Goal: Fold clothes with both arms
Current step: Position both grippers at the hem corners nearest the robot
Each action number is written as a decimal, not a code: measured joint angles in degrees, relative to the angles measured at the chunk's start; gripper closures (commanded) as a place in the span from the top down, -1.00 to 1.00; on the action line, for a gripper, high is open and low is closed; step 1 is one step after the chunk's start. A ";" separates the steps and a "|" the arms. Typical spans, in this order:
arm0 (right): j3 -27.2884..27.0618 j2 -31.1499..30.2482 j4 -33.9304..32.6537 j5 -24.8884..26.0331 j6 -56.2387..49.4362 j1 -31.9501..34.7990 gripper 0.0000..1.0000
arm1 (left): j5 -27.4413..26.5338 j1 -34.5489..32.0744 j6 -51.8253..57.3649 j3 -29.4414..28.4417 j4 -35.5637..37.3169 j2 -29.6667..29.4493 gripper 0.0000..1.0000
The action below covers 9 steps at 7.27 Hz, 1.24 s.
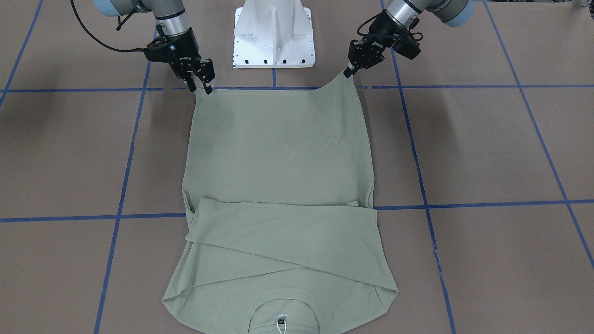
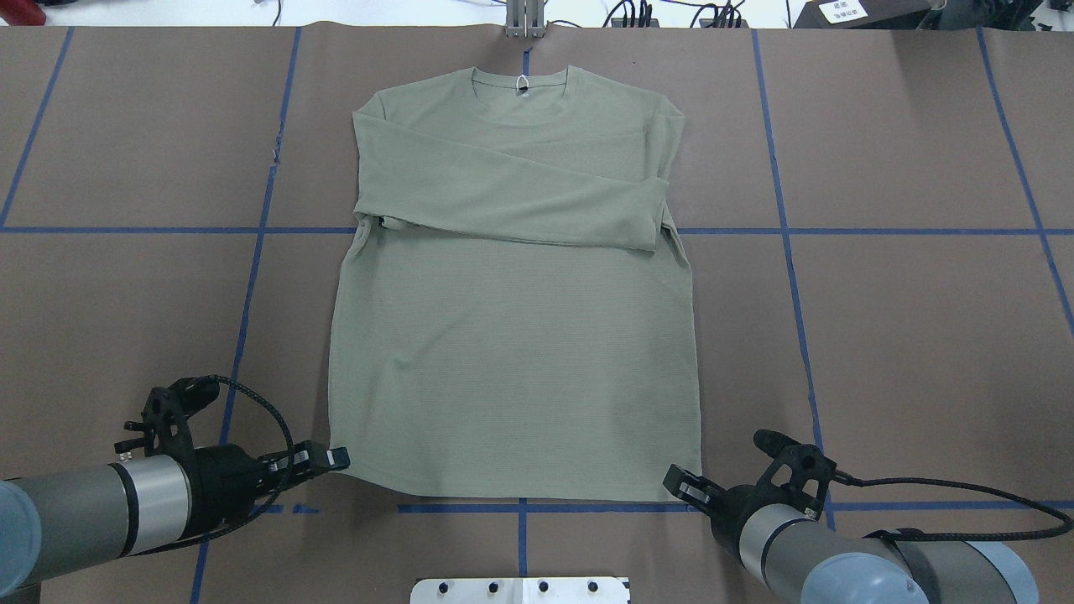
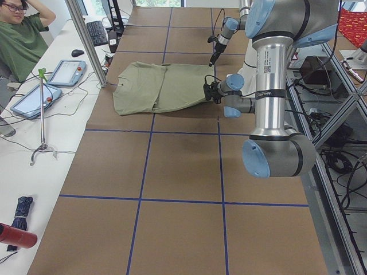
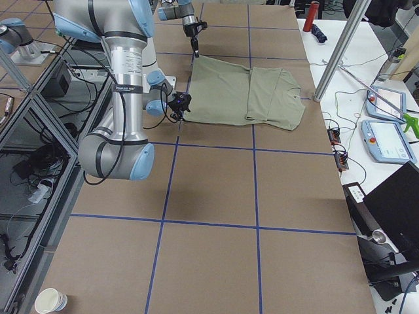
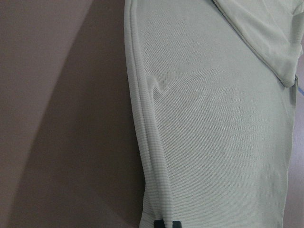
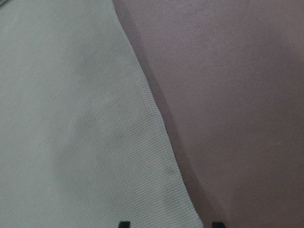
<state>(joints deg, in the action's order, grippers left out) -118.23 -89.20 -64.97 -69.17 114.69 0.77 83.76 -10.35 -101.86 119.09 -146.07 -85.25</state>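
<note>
Seen from overhead, the black clawed left gripper (image 2: 338, 458) is clenched on the 7 o'clock hem corner of the pale sage-green long-sleeved knit shirt (image 2: 512, 352). The black clawed right gripper (image 2: 678, 485), fingers spread, straddles the 5 o'clock corner. The shirt lies flat on the brown table (image 2: 906, 335), collar at 12 o'clock.

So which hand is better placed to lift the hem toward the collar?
Probably the left hand: it looks shut on a hem corner of the shirt, pulled up; the right hand sits at its corner, jaws apart.
</note>
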 measured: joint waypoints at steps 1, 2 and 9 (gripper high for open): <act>0.02 0.13 -0.23 0.00 0.00 -0.09 0.31 | 0.00 0.00 0.00 0.00 0.00 -0.01 -1.00; 0.13 0.13 -0.30 0.00 0.01 -0.20 0.31 | 0.00 0.01 0.00 -0.03 0.00 -0.01 -1.00; 0.47 0.41 -0.33 -0.02 0.01 -0.88 -1.00 | 0.00 -0.03 0.00 0.03 0.00 -0.09 -1.00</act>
<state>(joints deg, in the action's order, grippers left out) -117.76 -88.79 -65.30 -69.19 114.70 -0.11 83.76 -10.37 -101.87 119.12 -146.07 -85.34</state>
